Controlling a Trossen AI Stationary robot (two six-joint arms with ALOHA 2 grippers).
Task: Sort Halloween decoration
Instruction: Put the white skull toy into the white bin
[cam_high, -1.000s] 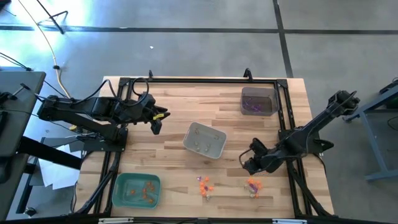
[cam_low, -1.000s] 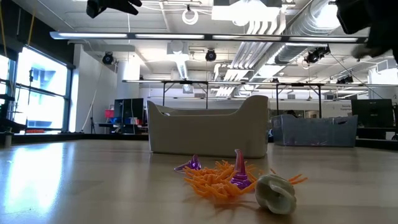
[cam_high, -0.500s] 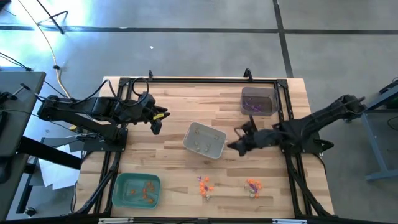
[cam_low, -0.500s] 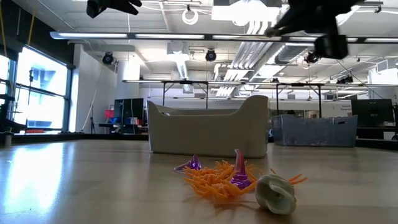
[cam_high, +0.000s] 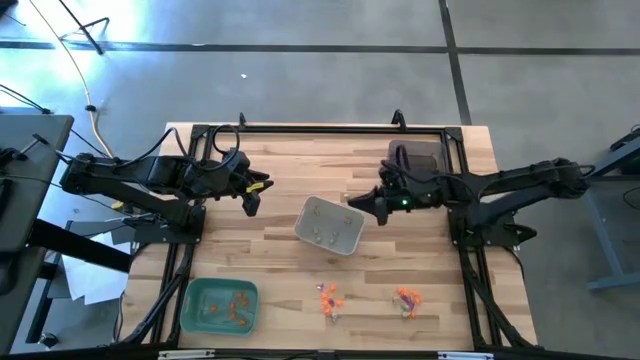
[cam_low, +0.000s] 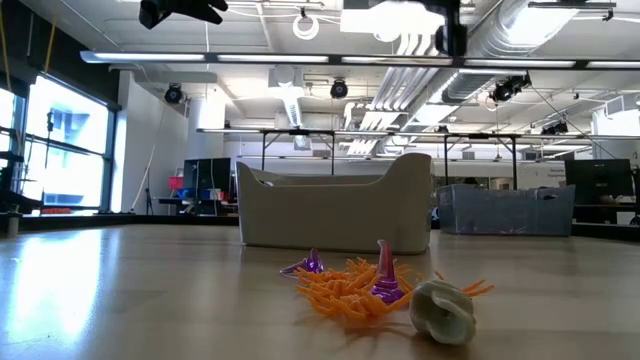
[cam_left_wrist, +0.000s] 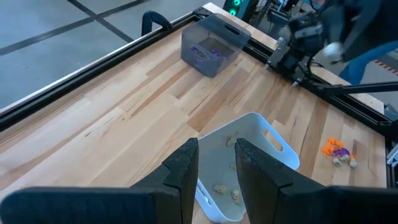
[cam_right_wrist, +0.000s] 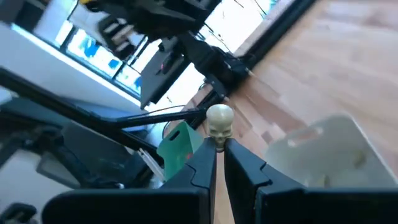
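Note:
My right gripper (cam_high: 352, 203) hovers by the right far corner of the white tray (cam_high: 328, 225), shut on a small pale skull trinket (cam_right_wrist: 219, 121). The white tray holds a few pale trinkets. My left gripper (cam_high: 250, 197) waits above the table's left side, open with nothing between its fingers (cam_left_wrist: 186, 167). Two loose piles of orange, purple and pale trinkets (cam_high: 328, 297) (cam_high: 406, 298) lie on the wood near the front edge; the low view shows one pile (cam_low: 370, 285) up close. My right gripper pinches the skull's lower end (cam_right_wrist: 218, 142) between its two fingertips (cam_right_wrist: 204, 163). The skull sticks out past the tips. The fingers come roughly level from the table's right side. The skull is lifted clear of the table and trays.
A grey tray (cam_high: 415, 160) with purple trinkets stands at the far right. A green tray (cam_high: 220, 305) with orange ones sits at the near left. A black frame (cam_high: 320, 128) runs along the table's edges. Bare wood lies between the trays.
My right gripper has swung from beside the right pile near the front edge toward the far edge and the left, rising and tipping closer to level. It now stands by the white tray's right end. My left arm has kept still.

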